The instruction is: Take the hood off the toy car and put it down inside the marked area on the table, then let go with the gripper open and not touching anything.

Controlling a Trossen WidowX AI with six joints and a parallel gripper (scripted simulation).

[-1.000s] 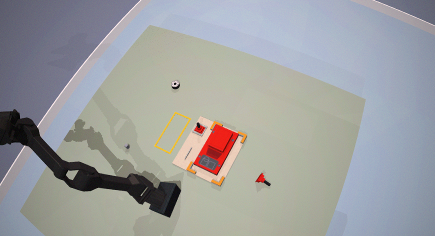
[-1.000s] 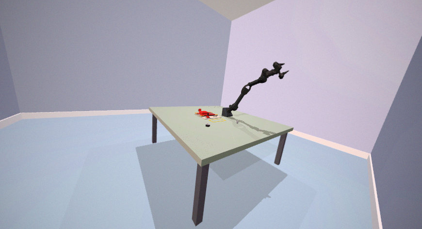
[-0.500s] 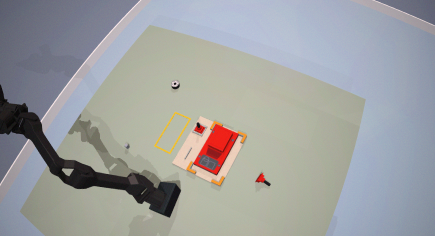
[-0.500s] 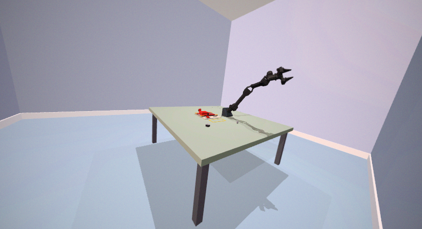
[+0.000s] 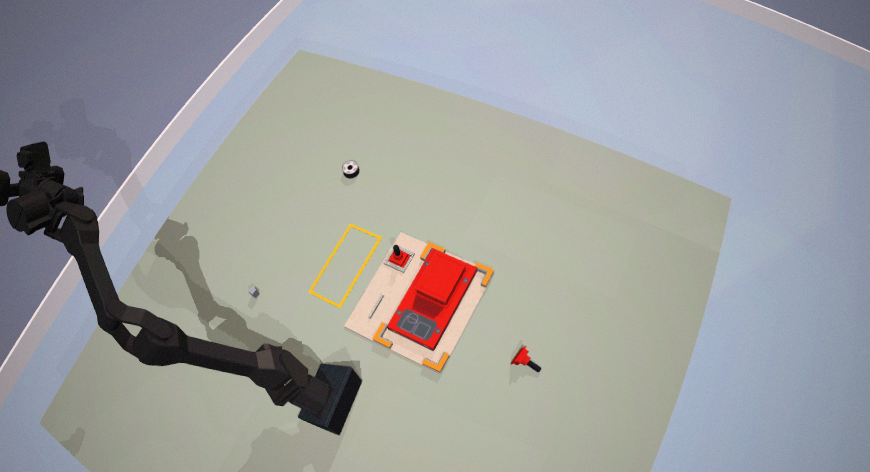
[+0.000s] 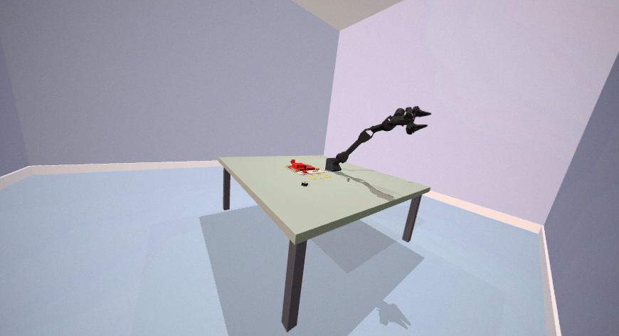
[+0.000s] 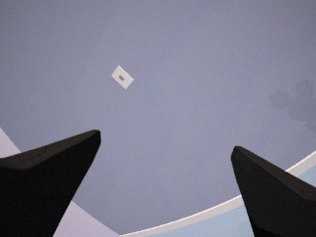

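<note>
The toy car is red, with a raised red block. It sits on a beige board with orange corner brackets. A dark grey panel with outlined shapes shows at one end. I cannot tell a separate hood apart. The marked area is a yellow outline beside the board, with nothing inside. My gripper is open and empty, high up and far from the car, out past the table's edge. The wrist view shows only wall with a small white plate on it, skirting and floor between and around the fingers.
A red piece with a black knob stands in a small square on the board, near a thin grey bar. Another red piece with a black handle lies tilted at right. A black-and-white wheel and small grey cube lie on the table.
</note>
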